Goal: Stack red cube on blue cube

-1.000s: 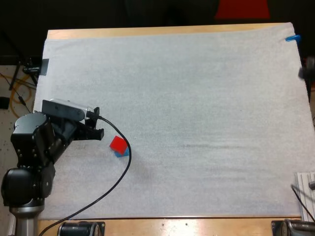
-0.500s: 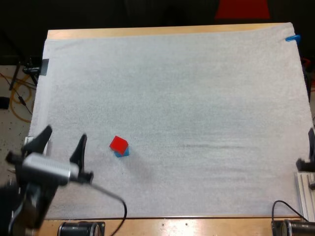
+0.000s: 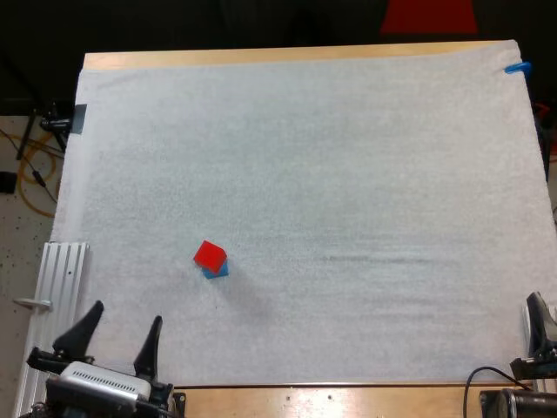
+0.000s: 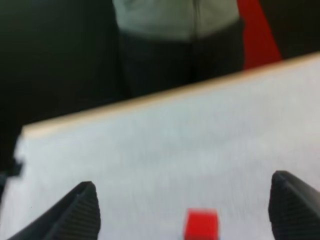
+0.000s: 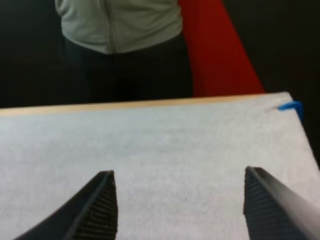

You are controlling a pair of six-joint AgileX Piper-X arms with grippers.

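The red cube [image 3: 209, 255] rests on top of the blue cube [image 3: 217, 269] on the white mat [image 3: 348, 174], left of centre and toward the near side. My left gripper [image 3: 120, 333] is open at the mat's near left corner, well back from the stack, with nothing between its fingers. From the left wrist, the red cube [image 4: 201, 224] lies ahead between the spread fingers [image 4: 80, 210]. My right gripper [image 5: 180, 205] is open over bare mat, and the tip of one finger [image 3: 538, 315] shows at the mat's near right edge.
A grey metal rail [image 3: 59, 279] lies along the mat's left side near my left arm. A person's torso [image 5: 120, 25] stands beyond the table's far edge [image 3: 261, 57].
My left arm has pulled back from beside the stack to the near left corner, its fingers now spread. The right arm has drawn back to the near right. The cubes stay stacked.
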